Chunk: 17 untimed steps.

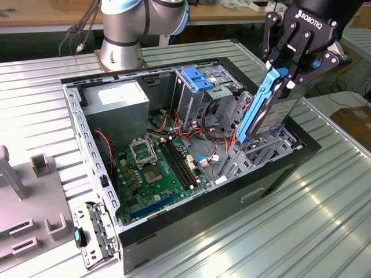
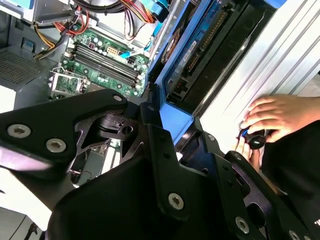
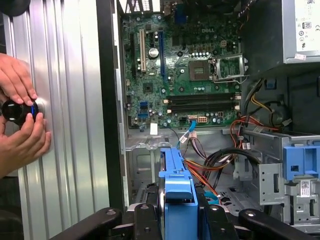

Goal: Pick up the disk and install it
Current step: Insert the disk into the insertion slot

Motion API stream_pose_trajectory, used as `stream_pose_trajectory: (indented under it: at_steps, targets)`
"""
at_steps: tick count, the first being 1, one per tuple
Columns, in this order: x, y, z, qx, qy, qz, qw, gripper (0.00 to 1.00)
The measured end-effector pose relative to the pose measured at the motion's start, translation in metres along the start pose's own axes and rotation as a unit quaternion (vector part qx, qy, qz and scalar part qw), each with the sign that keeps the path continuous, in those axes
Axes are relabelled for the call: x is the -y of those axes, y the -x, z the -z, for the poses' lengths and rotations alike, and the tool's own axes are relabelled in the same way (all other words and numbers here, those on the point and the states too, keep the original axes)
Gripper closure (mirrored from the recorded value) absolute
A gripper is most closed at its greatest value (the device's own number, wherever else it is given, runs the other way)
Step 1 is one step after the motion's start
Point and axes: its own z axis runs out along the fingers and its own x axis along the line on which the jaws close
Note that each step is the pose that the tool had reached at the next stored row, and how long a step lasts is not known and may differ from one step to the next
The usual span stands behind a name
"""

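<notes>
Over the open computer case (image 1: 272, 174), your gripper (image 1: 291, 81) is clenched on the disk (image 1: 275, 116), held on edge above the drive bay (image 1: 258, 153); the install step is in hand, calling for its blue rail (image 1: 255, 110) to square with that bay.

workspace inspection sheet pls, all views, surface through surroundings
surface: ribbed metal table, with an open computer case lying on it
job's things: disk held on edge and tilted, lower end over the case's drive bay corner
clutter: grey fixtures on the table at the exterior view's left
grippers: end effector shut on the disk's upper end
cables: red, orange and yellow wires loose inside the case
surroundings: a person's hands on a black knob beside the case
</notes>
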Motion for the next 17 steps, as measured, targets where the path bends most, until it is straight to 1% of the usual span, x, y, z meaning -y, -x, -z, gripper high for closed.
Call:
stream_pose_trajectory:
  at_steps: [1, 4, 8, 13, 17]
  targets:
    - [0.0006, 0.0, -0.0015, -0.0002, 0.0, 0.0, 1.0, 0.63]
    - [0.0036, -0.0018, -0.0087, -0.0001, 0.0, 0.0, 1.0, 0.63]
    - [0.004, -0.0027, -0.0177, -0.0002, 0.0, 0.0, 1.0, 0.63]
    - [0.0045, -0.0029, -0.0243, -0.0002, 0.0, 0.0, 1.0, 0.63]
    - [0.0046, -0.003, -0.0247, -0.0002, 0.0, 0.001, 1.0, 0.63]
